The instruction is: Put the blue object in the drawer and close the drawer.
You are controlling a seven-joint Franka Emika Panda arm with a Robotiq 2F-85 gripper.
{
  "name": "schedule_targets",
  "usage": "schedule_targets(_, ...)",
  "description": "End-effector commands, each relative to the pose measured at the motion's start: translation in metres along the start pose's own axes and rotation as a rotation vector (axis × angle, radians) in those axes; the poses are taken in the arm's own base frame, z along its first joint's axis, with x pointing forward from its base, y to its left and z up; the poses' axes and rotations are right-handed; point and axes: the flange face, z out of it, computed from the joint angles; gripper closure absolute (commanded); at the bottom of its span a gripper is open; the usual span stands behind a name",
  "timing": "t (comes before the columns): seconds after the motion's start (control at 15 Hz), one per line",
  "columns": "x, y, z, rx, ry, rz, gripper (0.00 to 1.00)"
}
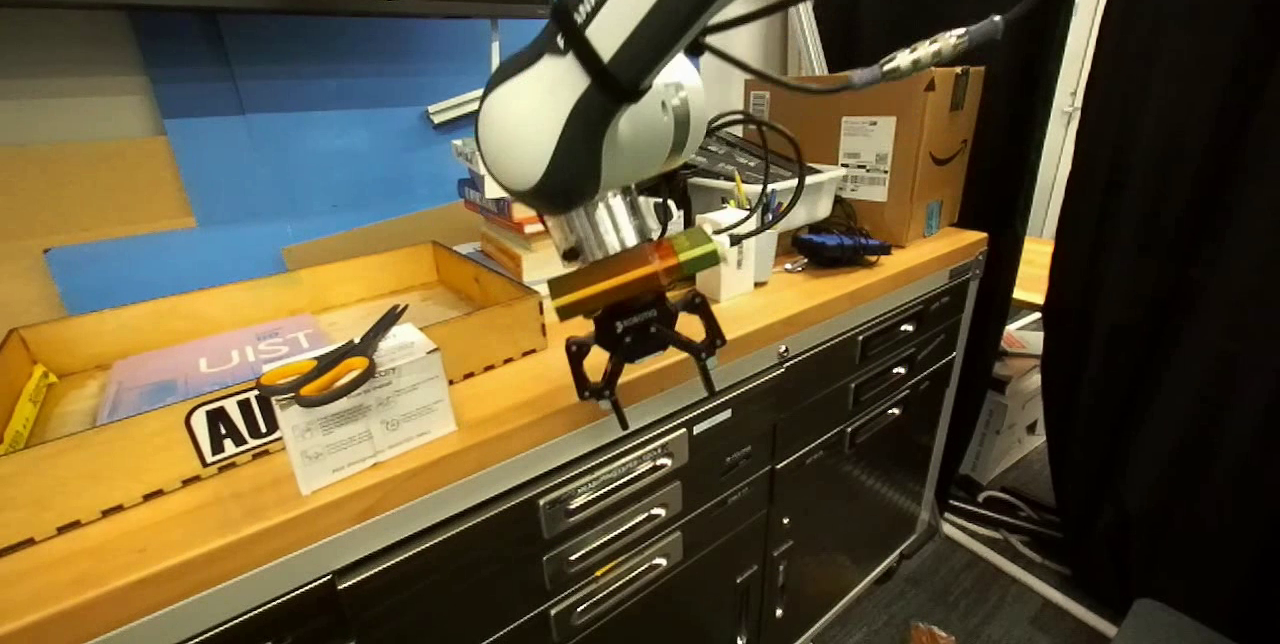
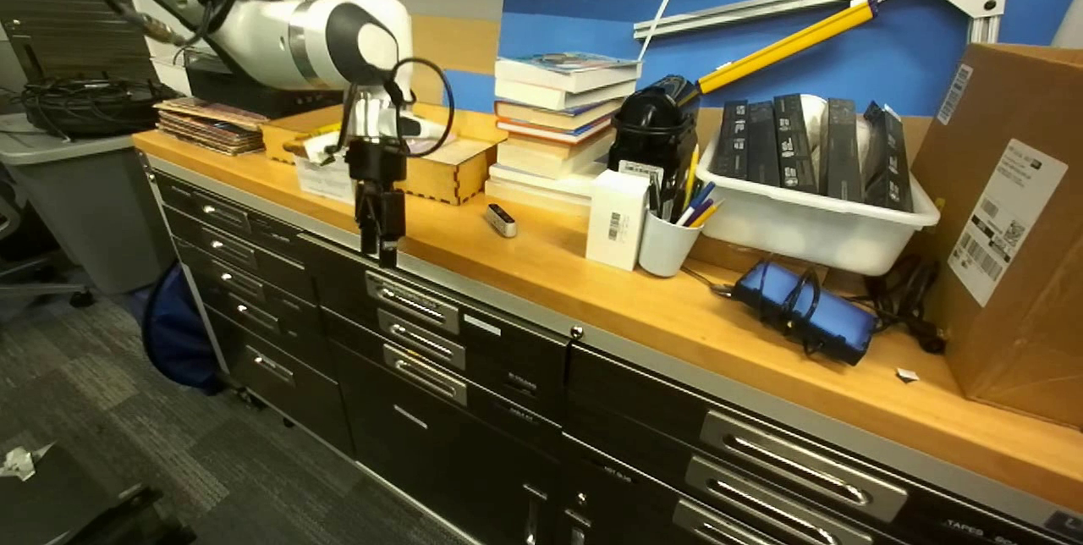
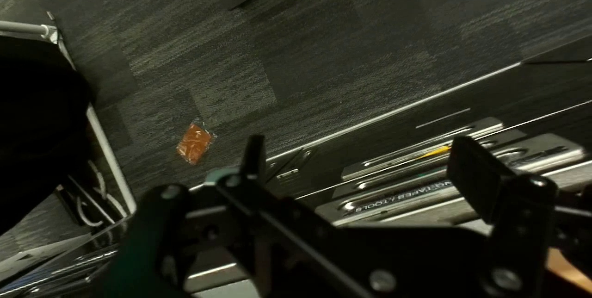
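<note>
- The black two-fingered gripper [image 1: 668, 411] has its jaws spread wide; only background shows in the gap, and it holds nothing.
- In the wrist view the flat black fingers [image 3: 476, 180] stand well apart, touching nothing that can be made out.
- In both exterior views the gripper points down by the front edge of the light wooden counter [image 1: 520, 404].
- Below the gripper is a shallow, wide black metal drawer [image 1: 700, 449] with a shiny silver bar handle [image 1: 625, 486]; in the wrist view "TAPES" and "TOOLS" can be read at the handle. Its front looks pushed in, level with the fronts around it. Other drawers look alike, and which one the task means cannot be told.
- The task's small blue object cannot be made out in any view, so its place cannot be told.
- On the counter a white printed cardboard box [image 1: 400, 414], with black-bladed, orange-handled scissors [image 1: 352, 356] on top, stands just beside a shallow wooden tray [image 1: 500, 334] holding a purple sheet [image 1: 220, 354] marked "UIST".
- Farther along are a stack of thick books [image 2: 554, 122], a white plastic bin [image 2: 804, 223] of upright black boxes [image 2: 791, 143], a black-corded dark-blue oblong case [image 2: 838, 325] and a large brown cardboard box [image 2: 973, 342].
</note>
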Motion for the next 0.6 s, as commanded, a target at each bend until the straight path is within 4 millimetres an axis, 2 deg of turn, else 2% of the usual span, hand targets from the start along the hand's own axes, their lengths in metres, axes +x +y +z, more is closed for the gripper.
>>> schedule_targets(0.0,-0.025,0.031,-0.063,0.075,-0.005,-0.101,0.00)
schedule_targets(0.2,-0.039,0.028,-0.104,0.159,0.011,-0.249,0.00)
schedule_targets(0.4,-0.052,0.014,-0.133,0.208,0.064,-0.376,0.00)
schedule_targets(0.47,-0.052,0.007,-0.138,0.209,0.072,-0.356,0.00)
schedule_targets(0.53,-0.049,0.014,-0.122,0.182,0.059,-0.324,0.00)
